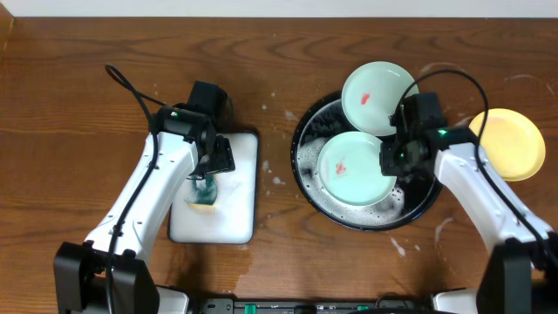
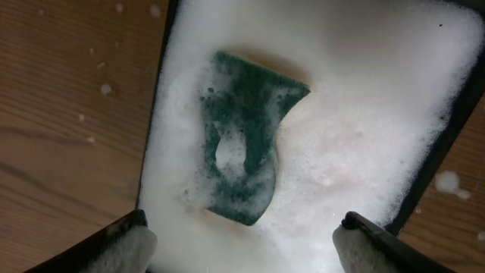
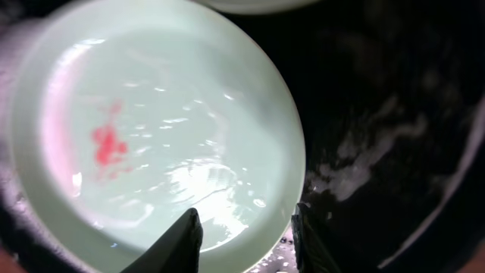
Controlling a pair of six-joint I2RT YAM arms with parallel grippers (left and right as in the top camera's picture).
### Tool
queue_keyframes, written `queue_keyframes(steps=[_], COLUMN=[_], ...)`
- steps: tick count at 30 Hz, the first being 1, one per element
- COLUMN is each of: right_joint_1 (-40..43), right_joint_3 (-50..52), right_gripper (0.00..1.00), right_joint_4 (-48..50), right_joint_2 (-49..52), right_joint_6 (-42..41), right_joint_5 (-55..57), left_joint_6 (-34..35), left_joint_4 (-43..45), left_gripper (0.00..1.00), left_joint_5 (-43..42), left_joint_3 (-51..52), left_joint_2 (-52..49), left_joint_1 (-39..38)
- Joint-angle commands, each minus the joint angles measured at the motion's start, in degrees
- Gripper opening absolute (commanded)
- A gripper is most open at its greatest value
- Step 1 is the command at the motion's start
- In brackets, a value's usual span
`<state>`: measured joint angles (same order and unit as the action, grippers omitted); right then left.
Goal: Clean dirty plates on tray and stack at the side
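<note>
The overhead camera looks straight down on the whole table [image 1: 52,105]. The left wrist camera hangs close above the green sponge [image 2: 242,144] in its foamy black dish [image 2: 364,91]. The right wrist camera peers down, very near, at one mint plate [image 3: 151,129] in the black tray [image 3: 394,91]. The overhead view takes in both spots.

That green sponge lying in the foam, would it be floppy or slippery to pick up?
Probably floppy: the sponge has curled, uneven edges. Likely slippery and soggy too, since soap foam fills the black dish all around it.
</note>
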<state>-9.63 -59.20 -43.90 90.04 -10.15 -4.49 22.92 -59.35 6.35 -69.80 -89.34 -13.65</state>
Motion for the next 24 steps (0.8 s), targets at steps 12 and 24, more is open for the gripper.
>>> queue_keyframes(steps=[12,24], right_joint_1=[0.55,0.55], right_joint_3=[4.42,4.59], right_gripper=[0.35,0.01], right_joint_4=[4.59,8.46], right_joint_2=[7.58,12.55], right_joint_6=[0.72,1.22], right_joint_5=[8.55,5.01], left_joint_6=[0.33,0.33], left_joint_4=[-0.15,-0.15], left_gripper=[0.81,0.81], left_joint_5=[0.39,0.39], left_joint_3=[0.28,0.28], left_joint_2=[0.61,0.61], left_joint_1=[0.24,0.24])
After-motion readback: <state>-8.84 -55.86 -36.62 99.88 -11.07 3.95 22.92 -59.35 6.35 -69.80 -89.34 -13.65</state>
